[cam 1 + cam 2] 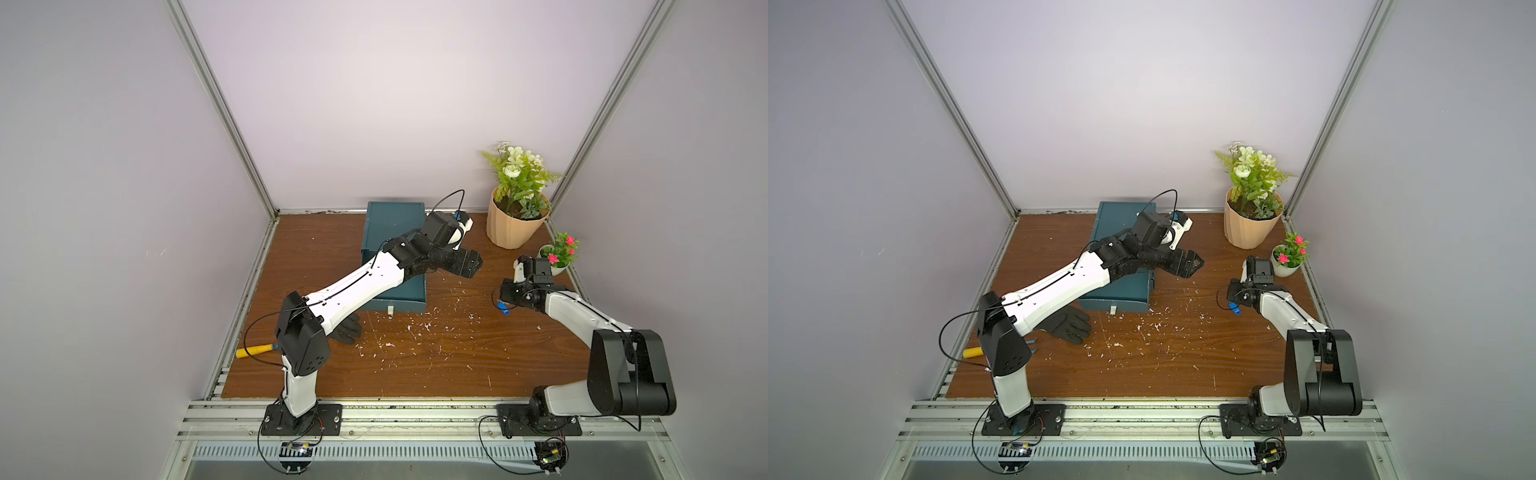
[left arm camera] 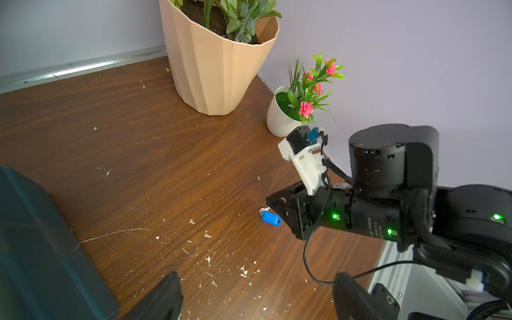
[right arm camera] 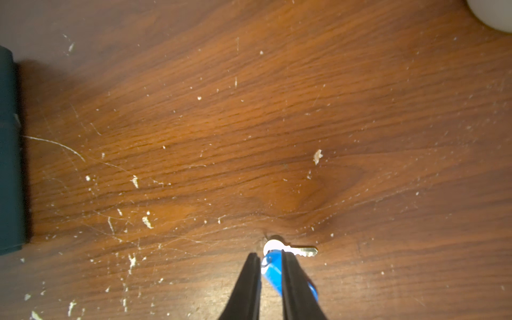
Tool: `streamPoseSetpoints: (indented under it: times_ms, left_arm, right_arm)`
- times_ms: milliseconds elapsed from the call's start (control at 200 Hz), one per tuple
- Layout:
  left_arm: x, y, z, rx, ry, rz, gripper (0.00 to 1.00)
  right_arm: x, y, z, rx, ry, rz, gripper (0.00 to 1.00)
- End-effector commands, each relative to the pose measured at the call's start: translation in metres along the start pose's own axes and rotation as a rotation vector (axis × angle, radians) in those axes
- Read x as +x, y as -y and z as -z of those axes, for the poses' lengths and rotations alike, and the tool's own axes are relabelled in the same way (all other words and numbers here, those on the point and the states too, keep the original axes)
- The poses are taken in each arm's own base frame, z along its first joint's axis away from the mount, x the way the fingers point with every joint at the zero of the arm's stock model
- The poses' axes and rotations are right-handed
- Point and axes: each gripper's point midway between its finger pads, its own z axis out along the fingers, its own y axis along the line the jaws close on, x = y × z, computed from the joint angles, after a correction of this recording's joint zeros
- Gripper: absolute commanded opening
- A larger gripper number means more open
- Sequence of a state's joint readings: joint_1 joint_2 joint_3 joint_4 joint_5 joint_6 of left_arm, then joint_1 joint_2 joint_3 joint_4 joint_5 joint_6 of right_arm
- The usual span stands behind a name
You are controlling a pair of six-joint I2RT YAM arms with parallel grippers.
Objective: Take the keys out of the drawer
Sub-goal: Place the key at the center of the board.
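The blue-tagged key (image 3: 273,270) lies on the worktop (image 1: 519,365) near its right edge, just in front of the small white flowerpot (image 1: 555,269) and well apart from the teal drawer unit (image 1: 395,232) at the back edge. The right hand (image 3: 268,253) points steeply down at it, one finger on either side of the blue tag, the gap no wider than the tag. The silver blade sticks out sideways, flat on the wood. Whether the pads press the tag or merely flank it I cannot tell from so close a view.

A hand this low over open wood suits setting the key down clear of the drawer, so I judge this key delivered (no other keys show, and the left arm crosses over the unit in both top views, hiding much of it).

The left hand (image 1: 473,264) hovers spread wide and empty just off the unit's right side. It is turned toward the key, which keeps it out of the right arm's way. A black glove (image 1: 347,328) and a yellow-handled tool (image 1: 253,351) lie toward the left edge, uninvolved.
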State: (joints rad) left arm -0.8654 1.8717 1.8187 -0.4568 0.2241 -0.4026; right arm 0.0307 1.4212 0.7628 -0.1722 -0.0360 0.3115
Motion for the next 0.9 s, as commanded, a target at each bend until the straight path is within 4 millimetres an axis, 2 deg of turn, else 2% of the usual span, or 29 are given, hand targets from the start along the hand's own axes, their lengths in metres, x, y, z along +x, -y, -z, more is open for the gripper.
streamPoseSetpoints:
  times_ms: [0,315,500,640,756,896]
  left_arm:
    - [-0.005,0.008,0.001,0.008,0.008,-0.034,0.88]
    - [-0.003,0.007,-0.001,0.004,-0.001,-0.045,0.89]
    - [-0.013,0.009,0.009,-0.005,0.033,-0.051,0.89]
    - [-0.027,0.011,0.024,-0.020,0.084,-0.057,0.89]
    - [-0.038,0.010,0.041,-0.045,0.126,-0.059,0.88]
    - [-0.049,0.003,0.071,-0.098,0.185,-0.057,0.88]
  right_arm:
    - [-0.022,-0.010,0.018,-0.036,0.059,-0.002,0.28]
    - [-0.029,-0.014,0.035,-0.057,0.083,-0.024,0.33]
    - [-0.046,-0.027,0.055,-0.111,0.130,-0.047,0.34]
    - [-0.064,-0.039,0.074,-0.154,0.174,-0.054,0.34]
    - [-0.081,-0.057,0.094,-0.223,0.216,-0.045,0.34]
    - [-0.103,-0.086,0.123,-0.275,0.278,-0.015,0.33]
